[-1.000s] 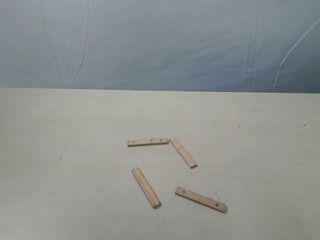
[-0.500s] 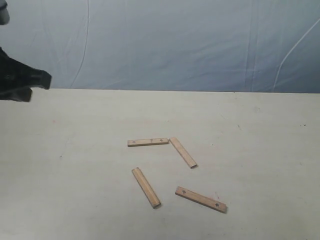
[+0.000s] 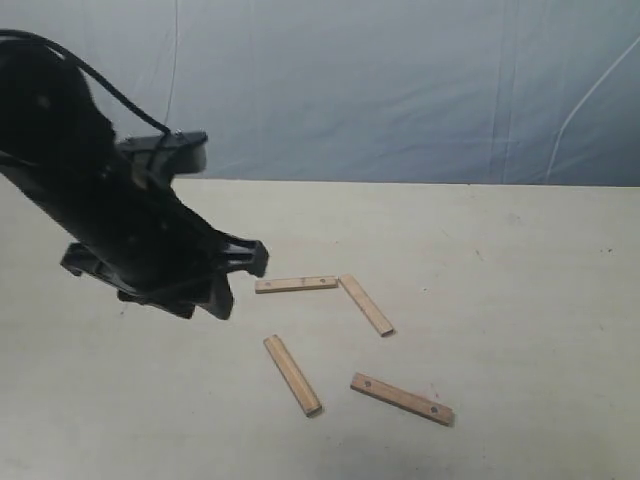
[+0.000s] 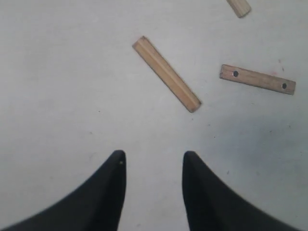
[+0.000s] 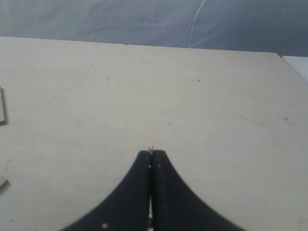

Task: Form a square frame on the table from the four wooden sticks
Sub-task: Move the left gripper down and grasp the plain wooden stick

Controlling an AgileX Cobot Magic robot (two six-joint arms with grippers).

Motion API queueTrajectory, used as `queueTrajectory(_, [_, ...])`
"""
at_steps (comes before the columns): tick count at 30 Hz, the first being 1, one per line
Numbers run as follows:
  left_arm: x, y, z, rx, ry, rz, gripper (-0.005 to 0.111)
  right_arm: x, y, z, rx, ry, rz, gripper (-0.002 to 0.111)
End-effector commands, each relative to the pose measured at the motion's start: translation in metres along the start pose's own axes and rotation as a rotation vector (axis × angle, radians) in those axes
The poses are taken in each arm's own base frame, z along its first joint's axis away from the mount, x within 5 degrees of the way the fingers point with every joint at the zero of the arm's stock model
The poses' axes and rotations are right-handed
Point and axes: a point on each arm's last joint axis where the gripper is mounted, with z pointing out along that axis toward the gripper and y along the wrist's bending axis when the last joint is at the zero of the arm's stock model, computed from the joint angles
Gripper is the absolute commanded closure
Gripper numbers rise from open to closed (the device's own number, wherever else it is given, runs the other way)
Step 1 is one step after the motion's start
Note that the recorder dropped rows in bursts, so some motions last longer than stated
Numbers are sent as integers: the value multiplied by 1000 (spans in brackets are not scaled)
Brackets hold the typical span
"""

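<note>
Four wooden sticks lie apart on the table (image 3: 530, 290). One stick (image 3: 296, 284) lies level at the back, and a slanted stick (image 3: 366, 305) meets its right end. A plain stick (image 3: 292, 375) (image 4: 166, 74) lies front left. A stick with two dark holes (image 3: 402, 399) (image 4: 257, 79) lies front right. My left gripper (image 3: 240, 282) (image 4: 153, 159) hangs open above the table, left of the sticks, with nothing in it. My right gripper (image 5: 152, 153) is shut and empty over bare table; the exterior view does not show it.
A blue-grey cloth backdrop (image 3: 400, 90) rises behind the table's far edge. The left arm's black body (image 3: 110, 220) covers the table's left part. Stick ends (image 5: 2, 105) show at the edge of the right wrist view. The end of another stick (image 4: 239, 6) shows in the left wrist view.
The left arm has swung in from the left edge of the exterior view towards the sticks. None of the sticks has moved.
</note>
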Motion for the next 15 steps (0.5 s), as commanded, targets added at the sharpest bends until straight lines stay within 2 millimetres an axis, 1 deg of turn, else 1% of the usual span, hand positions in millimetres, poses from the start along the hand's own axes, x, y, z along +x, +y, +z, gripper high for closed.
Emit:
queueTrajectory(1, [-4,-15,34,3,18,-77,69,-2,0,-1,4,-18,4,109])
queueTrajectory(8, [-9,-30,88,16,22,-189,69,-2,0,-1,4,-18,4,109])
queueTrajectory(12, [-13,-30,106,6,33,-250,69,-2,0,-1,4,-18,4,109])
queueTrajectory(15, [-16,-30,111,-1,20,-271,68,-2,0,-1,4,-18,4,109])
